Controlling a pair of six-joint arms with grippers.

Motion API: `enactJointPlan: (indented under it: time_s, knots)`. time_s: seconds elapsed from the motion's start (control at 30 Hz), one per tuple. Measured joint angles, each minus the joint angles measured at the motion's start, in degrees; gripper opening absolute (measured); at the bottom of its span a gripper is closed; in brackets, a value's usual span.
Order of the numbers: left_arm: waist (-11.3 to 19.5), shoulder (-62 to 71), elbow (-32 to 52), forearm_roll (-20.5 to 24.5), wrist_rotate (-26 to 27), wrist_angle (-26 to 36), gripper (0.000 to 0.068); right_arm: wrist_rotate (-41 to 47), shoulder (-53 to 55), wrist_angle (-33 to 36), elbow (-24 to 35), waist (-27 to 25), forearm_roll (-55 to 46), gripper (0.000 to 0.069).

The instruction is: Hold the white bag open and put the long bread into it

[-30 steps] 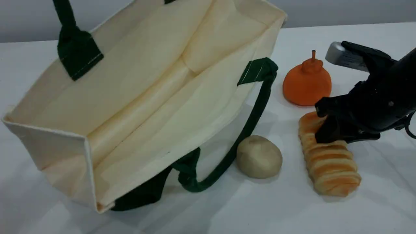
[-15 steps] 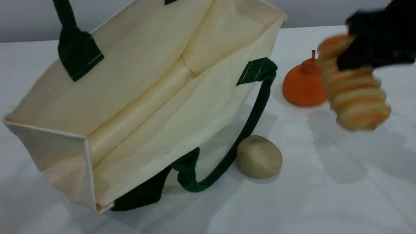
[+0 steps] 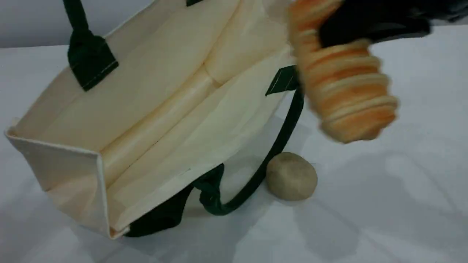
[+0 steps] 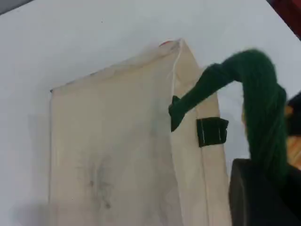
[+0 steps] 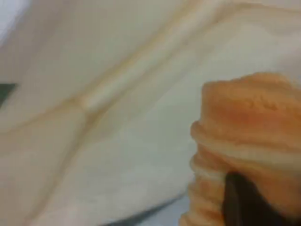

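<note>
The white bag [image 3: 153, 109] lies on the table with its mouth gaping toward the camera. Its upper green handle [image 3: 87, 54] is pulled up out of the scene view. In the left wrist view that handle [image 4: 258, 103] runs into my left gripper [image 4: 268, 188], which is shut on it above the bag [image 4: 117, 150]. My right gripper [image 3: 343, 33] is shut on the upper end of the long bread [image 3: 343, 84], a ridged golden-orange loaf hanging in the air over the bag's right rim. From the right wrist, the bread [image 5: 249, 127] shows close up with the bag's cream inside [image 5: 117, 117] behind it.
A round beige bun [image 3: 291, 176] rests on the white table [image 3: 402, 201] beside the bag's lower green handle [image 3: 281, 138], which loops out onto the table. The bread and right gripper hide the table's area behind them.
My right gripper has lifted the long bread off the table and carried it up and left to the bag's right rim. An orange pumpkin-shaped thing seen earlier is now hidden behind it.
</note>
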Motion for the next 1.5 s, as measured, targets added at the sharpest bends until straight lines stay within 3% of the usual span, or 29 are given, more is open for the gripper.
enactJointPlan:
  time_s: [0.2,0.37,0.93,1.17,1.3,1.5]
  knots:
    - [0.0,0.0,0.0,-3.5,1.9,1.0,0.0095,0.0,0.5,-6.6,-0.1,9.5,5.8,0.0107]
    - [0.0,0.0,0.0,-4.5,2.6,1.5,0.0095,-1.6,3.4,-8.3,-2.1,13.6,9.3,0.0106]
    - [0.0,0.0,0.0,-4.3,2.6,2.1,0.0095,-2.7,22.5,-11.4,-16.7,14.2,12.0,0.0102]
    - [0.0,0.0,0.0,-4.3,2.6,2.0,0.0095,-6.6,25.6,-10.8,-17.8,14.2,13.3,0.0103]
    - [0.0,0.0,0.0,-4.3,2.5,2.0,0.0095,-9.6,25.5,-10.0,-17.8,14.2,15.7,0.0197]
    - [0.0,0.0,0.0,-4.3,2.6,2.0,0.0095,-15.8,25.2,-5.2,-17.8,14.2,20.7,0.0468]
